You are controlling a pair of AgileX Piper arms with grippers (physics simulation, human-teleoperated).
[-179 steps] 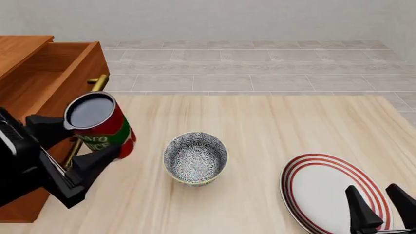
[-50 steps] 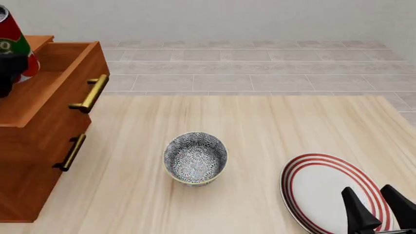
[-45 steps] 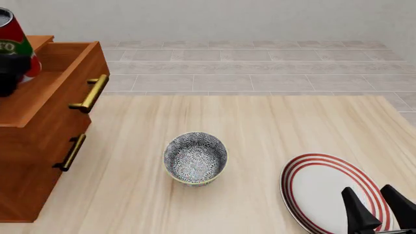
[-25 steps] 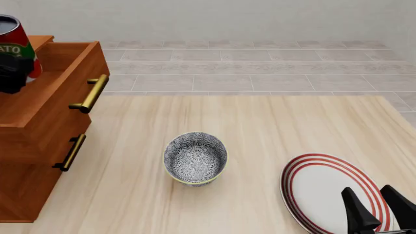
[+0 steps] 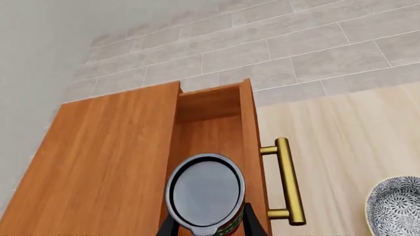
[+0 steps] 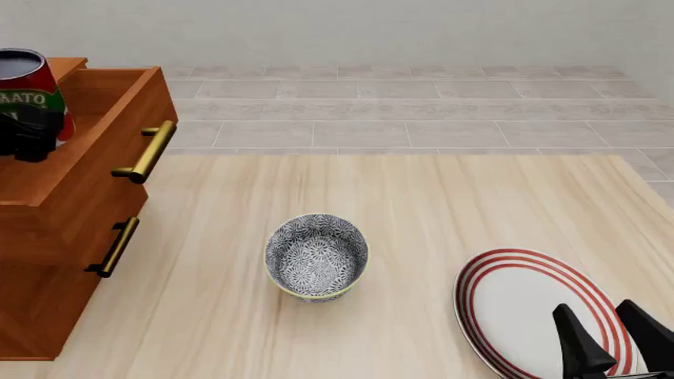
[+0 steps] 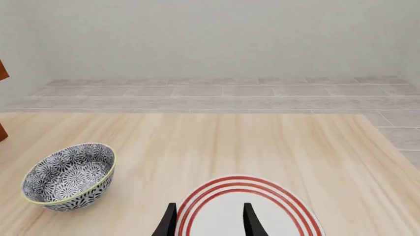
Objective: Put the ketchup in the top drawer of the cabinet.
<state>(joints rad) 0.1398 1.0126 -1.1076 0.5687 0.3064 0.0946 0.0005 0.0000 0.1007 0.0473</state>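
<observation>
The ketchup can (image 6: 30, 88) with a red-and-green label and dark top is held upright over the open top drawer (image 6: 100, 126) of the reddish-brown cabinet (image 6: 53, 260) at the far left. My left gripper (image 6: 27, 134) is shut on the can; in the left wrist view the can (image 5: 204, 194) hangs above the drawer's inside (image 5: 206, 132), with the fingers (image 5: 253, 223) showing beside it. My right gripper (image 6: 616, 339) is open and empty over the striped plate at the front right; it also shows in the right wrist view (image 7: 208, 220).
A blue-grey patterned bowl (image 6: 316, 257) stands mid-table, also in the right wrist view (image 7: 69, 176). A white plate with red rings (image 6: 506, 308) lies at the front right. The lower drawer front with its brass handle (image 6: 114, 246) is shut. The top drawer's handle (image 6: 147, 150) juts out.
The left gripper has carried the can up from beside the cabinet's front to over the open drawer, and in the last second moved it slightly right and down. The right arm has not moved.
</observation>
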